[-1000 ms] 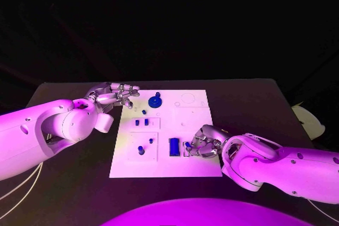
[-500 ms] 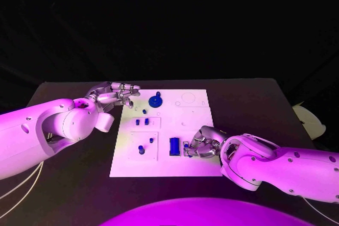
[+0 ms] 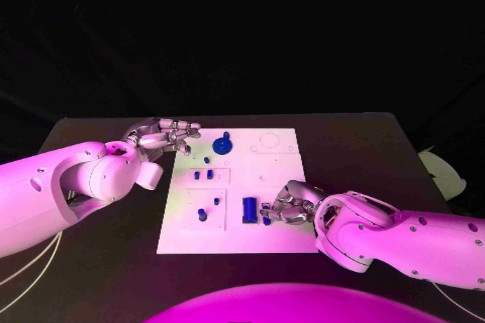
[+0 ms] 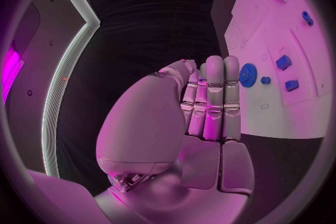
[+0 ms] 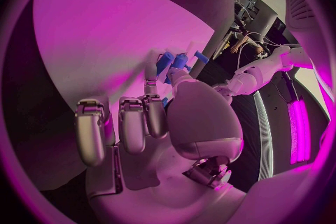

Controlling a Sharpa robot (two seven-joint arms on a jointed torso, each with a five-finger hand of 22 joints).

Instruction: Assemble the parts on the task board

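The white rectangular task board (image 3: 237,197) lies flat in the middle of the black bench (image 3: 374,148), and the small blue plastic parts are spread over it: a round blue gear-like disc (image 3: 222,142) near its far edge, a pair of short blue pegs (image 3: 203,174) in a recessed panel, and a tall blue rectangular block (image 3: 249,209) towards the near edge. The right robot hand (image 3: 288,205) sits on the board just beside that block, fingers curled around a small blue peg-like piece (image 3: 267,216); whether it truly grips the piece or only touches it cannot be told. The left robot hand (image 3: 162,136) hangs at the board's far left corner, holding nothing, with its fingers straight and pressed together in the left wrist view. These parts look light, rigid and smooth, so they are likely to slip or tip; a fingertip pinch across the flat opposite sides, low on the body, seems the safest hold.
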